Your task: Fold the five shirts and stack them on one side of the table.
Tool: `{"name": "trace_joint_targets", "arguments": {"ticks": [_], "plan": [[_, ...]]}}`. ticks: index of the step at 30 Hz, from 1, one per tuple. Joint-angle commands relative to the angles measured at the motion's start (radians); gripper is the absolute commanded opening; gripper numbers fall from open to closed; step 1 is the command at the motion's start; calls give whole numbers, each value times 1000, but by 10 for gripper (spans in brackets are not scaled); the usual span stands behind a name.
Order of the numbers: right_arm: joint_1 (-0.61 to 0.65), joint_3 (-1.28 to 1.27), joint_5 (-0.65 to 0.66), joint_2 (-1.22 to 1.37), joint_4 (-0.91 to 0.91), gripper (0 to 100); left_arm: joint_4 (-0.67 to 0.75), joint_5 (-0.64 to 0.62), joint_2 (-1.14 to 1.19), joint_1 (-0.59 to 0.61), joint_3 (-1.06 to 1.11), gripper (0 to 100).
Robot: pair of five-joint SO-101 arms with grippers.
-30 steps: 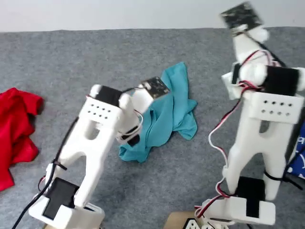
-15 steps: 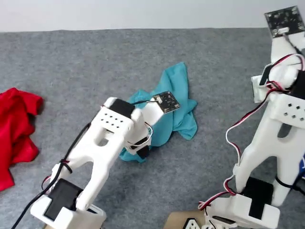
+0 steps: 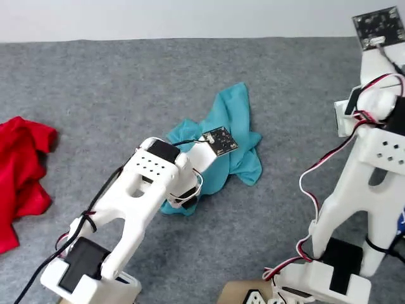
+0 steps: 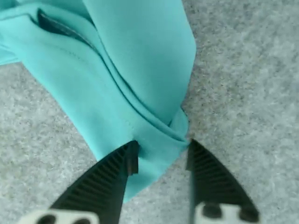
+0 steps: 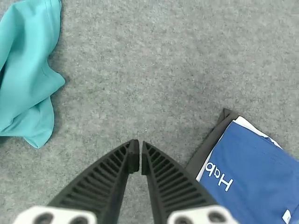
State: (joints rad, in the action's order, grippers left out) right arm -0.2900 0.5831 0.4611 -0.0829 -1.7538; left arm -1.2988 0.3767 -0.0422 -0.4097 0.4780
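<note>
the left arm has been lowered further onto the teal shirt (image 3: 231, 133), while the right arm has been moved to the table's right edge. the left gripper (image 4: 162, 148) is seen with its fingers apart, a folded corner of the teal shirt lying between them. the shirt is crumpled at the middle of the grey table (image 3: 95, 82). the right gripper (image 5: 140, 156) is held with fingers pressed together above the table, between the teal shirt and a blue shirt (image 5: 252, 177). a red shirt (image 3: 22, 171) is found at the left edge.

A grey table (image 3: 95, 82) carries a crumpled teal shirt (image 3: 234, 114), a red shirt (image 3: 22, 164) and a blue shirt (image 5: 252, 170).
</note>
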Motion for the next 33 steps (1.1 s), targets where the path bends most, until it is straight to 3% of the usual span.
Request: {"name": "trace_joint_targets", "arguments": {"ticks": [1,7,21,28,33], "plan": [[8,25,-8,-47,-39,10,9,-3,-37,0,-7,93],[8,25,-8,-47,-39,10,-12,-3,-48,41,-31,4],[10,25,-8,-47,-38,10,-456,41,-48,244,-530,2],[10,25,-8,-45,-35,10,-459,63,-69,345,-521,2],[10,25,29,-45,-35,10,-459,175,-216,374,-321,2]]}}
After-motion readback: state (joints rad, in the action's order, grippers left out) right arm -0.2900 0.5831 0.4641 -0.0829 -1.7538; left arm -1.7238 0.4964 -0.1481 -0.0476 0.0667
